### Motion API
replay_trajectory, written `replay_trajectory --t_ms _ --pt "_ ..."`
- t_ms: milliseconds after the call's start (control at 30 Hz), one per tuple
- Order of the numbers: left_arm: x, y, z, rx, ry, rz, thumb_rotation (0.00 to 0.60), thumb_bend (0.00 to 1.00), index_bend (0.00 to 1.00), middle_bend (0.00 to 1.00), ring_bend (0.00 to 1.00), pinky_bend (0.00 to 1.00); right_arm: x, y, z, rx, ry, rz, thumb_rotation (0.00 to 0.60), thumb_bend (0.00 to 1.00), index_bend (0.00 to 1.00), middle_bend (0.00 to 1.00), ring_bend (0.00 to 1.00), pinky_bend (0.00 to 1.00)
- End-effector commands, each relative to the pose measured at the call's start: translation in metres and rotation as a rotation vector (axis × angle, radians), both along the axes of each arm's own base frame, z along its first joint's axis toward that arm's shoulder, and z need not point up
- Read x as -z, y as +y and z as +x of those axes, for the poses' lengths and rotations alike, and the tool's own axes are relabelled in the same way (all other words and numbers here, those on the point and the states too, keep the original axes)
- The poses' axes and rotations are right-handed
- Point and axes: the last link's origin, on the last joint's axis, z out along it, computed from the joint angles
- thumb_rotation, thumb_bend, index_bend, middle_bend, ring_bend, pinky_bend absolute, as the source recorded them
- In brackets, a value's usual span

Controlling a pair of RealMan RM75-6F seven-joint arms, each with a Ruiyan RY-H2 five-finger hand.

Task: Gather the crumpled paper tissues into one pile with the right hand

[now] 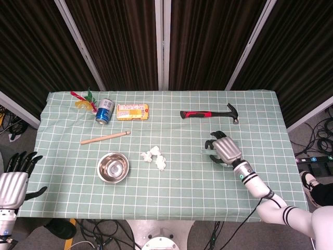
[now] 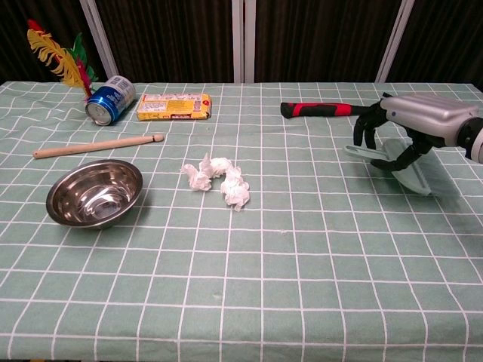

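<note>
The right hand's fingers [image 2: 371, 133] are curling down around the handle of a pale green hand brush [image 2: 400, 166], and the right hand [image 2: 411, 121] is gripping it low over the right side of the table [image 1: 260, 120], bristle end resting on or just above the checked cloth. The crumpled paper tissues [image 2: 217, 179] are sitting bunched together near the table's middle, well apart from that hand, with open cloth between them. A steel bowl [image 2: 94, 192] is lying just left of the tissues. Behind it a wooden stick [image 2: 98, 145] is stretching across, and further back a blue can [image 2: 110, 99], a yellow packet [image 2: 173, 106] and a feather toy [image 2: 60, 56] are lining the far edge. The red-handled hammer [image 2: 343, 110] is resting just behind the right hand. Off the table's left corner, the left hand [image 1: 13, 179] is hanging with fingers spread, holding nothing.
</note>
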Motion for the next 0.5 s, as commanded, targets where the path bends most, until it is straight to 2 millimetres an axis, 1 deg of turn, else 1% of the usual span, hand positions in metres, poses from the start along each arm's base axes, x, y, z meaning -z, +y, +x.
replay_trajectory --t_ms 33,100,167,233,367,400,467,500 --pt "0.0 -0.001 0.0 -0.004 0.0 -0.002 0.6 0.0 0.16 0.1 0.04 0.06 0.004 0.001 -0.014 0.028 0.099 0.024 0.6 0.56 0.25 0.36 0.04 0.06" --pt "0.001 -0.001 -0.001 -0.006 -0.001 -0.003 0.6 0.0 0.16 0.1 0.04 0.06 0.004 0.003 -0.014 0.037 0.108 0.032 0.6 0.54 0.15 0.3 0.01 0.03" --pt "0.001 0.0 -0.001 -0.006 -0.002 -0.003 0.6 0.0 0.16 0.1 0.04 0.06 -0.002 0.006 -0.012 0.035 0.09 0.018 0.6 0.53 0.06 0.24 0.0 0.01" --pt "0.001 0.001 -0.001 -0.006 -0.003 -0.002 0.6 0.0 0.16 0.1 0.04 0.06 -0.013 0.01 -0.01 0.027 0.061 -0.01 0.6 0.53 0.03 0.21 0.0 0.01" --pt "0.002 0.003 -0.002 -0.002 -0.003 0.001 0.6 0.0 0.16 0.1 0.04 0.06 -0.051 0.025 -0.011 0.006 -0.004 -0.108 0.6 0.52 0.03 0.19 0.0 0.01" --pt "0.003 0.004 -0.003 0.002 -0.001 0.003 0.6 0.0 0.16 0.1 0.04 0.06 -0.064 0.033 -0.014 0.003 -0.017 -0.145 0.6 0.5 0.03 0.18 0.0 0.01" --pt "0.004 0.005 -0.004 0.005 0.002 0.004 0.6 0.0 0.16 0.1 0.04 0.06 -0.085 0.046 -0.02 0.005 -0.031 -0.205 0.6 0.43 0.02 0.16 0.0 0.01" --pt "0.006 0.006 -0.004 0.005 0.001 0.003 0.6 0.0 0.16 0.1 0.04 0.06 -0.097 0.058 -0.024 0.01 -0.039 -0.243 0.6 0.38 0.02 0.14 0.0 0.01"
